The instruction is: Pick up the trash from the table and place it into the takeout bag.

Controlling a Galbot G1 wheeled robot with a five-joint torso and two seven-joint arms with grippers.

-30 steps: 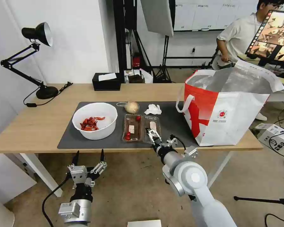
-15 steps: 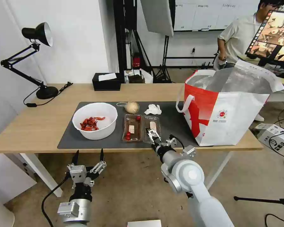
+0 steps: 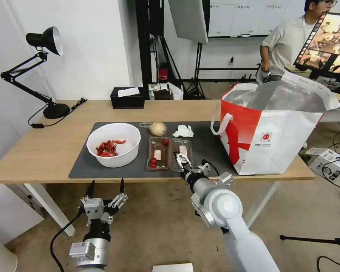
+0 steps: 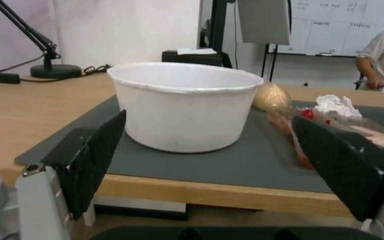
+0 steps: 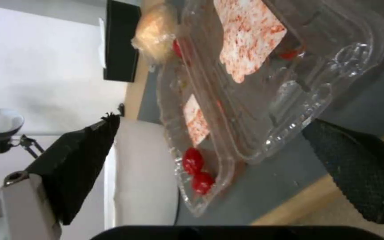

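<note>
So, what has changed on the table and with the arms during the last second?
The right pincer has crept forward over the near edge of the clear plastic tray, jaws open, holding nothing yet. The left pincer stays open in front of the table. The white bowl, onion-like ball, crumpled tissue and takeout bag have not moved.

R gripper (image 3: 183,161) reached over the near end of the clear two-part plastic tray (image 3: 169,153) on the dark grey mat (image 3: 204,145), by the white round bowl (image 3: 113,144). L gripper (image 3: 105,187) held in front of table edge, fingers apart.
</note>
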